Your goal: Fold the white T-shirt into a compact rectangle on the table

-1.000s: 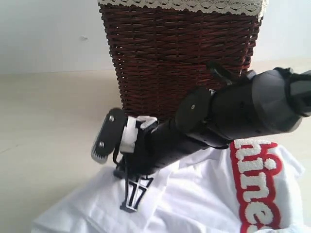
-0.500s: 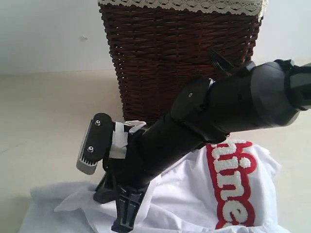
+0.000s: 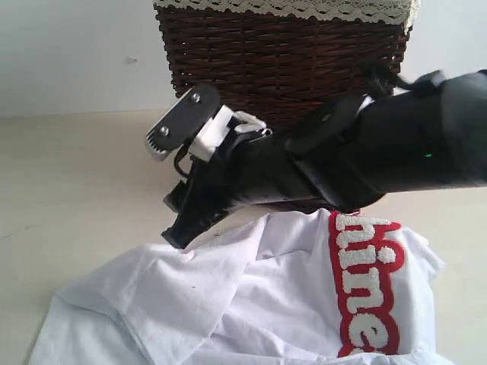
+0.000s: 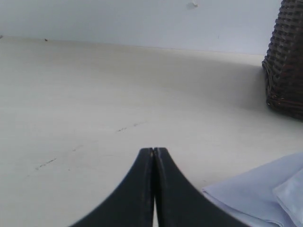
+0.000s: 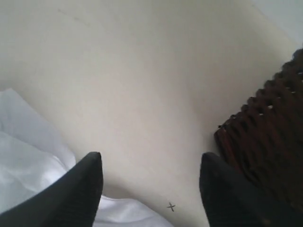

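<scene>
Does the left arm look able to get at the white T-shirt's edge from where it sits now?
Probably yes. Only bare table lies between the left tool and the nearest edge of the white T-shirt; the basket stands clear. The tool is shut, so it must open first.
</scene>
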`<act>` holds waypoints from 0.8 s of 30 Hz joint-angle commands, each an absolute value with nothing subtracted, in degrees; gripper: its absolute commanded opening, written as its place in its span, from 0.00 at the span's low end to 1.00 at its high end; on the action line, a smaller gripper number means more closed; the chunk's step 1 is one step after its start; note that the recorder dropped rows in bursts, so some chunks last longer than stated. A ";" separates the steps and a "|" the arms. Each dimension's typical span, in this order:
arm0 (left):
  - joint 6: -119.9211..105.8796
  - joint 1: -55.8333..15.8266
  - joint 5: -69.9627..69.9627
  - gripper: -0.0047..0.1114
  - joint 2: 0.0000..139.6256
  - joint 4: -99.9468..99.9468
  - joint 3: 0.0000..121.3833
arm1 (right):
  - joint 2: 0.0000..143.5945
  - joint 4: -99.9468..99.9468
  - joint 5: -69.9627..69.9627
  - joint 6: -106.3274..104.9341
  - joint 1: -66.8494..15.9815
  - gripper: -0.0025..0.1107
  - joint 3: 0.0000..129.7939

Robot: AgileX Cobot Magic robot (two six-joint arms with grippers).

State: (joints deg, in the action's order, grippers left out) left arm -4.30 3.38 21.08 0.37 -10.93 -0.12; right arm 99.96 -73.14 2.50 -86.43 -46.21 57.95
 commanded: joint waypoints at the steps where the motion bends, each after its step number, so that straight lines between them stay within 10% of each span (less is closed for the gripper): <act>1: -4.26 3.08 20.85 0.04 0.00 -11.19 0.00 | 87.75 -73.50 4.84 -84.64 -43.53 0.53 51.69; 12: -4.26 3.08 20.85 0.04 0.00 -11.19 0.00 | 77.43 -47.59 15.60 -66.85 -5.46 0.51 32.38; 24: -4.26 3.08 20.85 0.04 0.00 -11.19 0.00 | 91.18 -53.12 15.48 -66.73 4.49 0.50 33.32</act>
State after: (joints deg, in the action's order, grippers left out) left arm -4.30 3.38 21.08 0.37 -10.93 -0.12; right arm 88.48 -51.02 13.52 -66.93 3.57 32.64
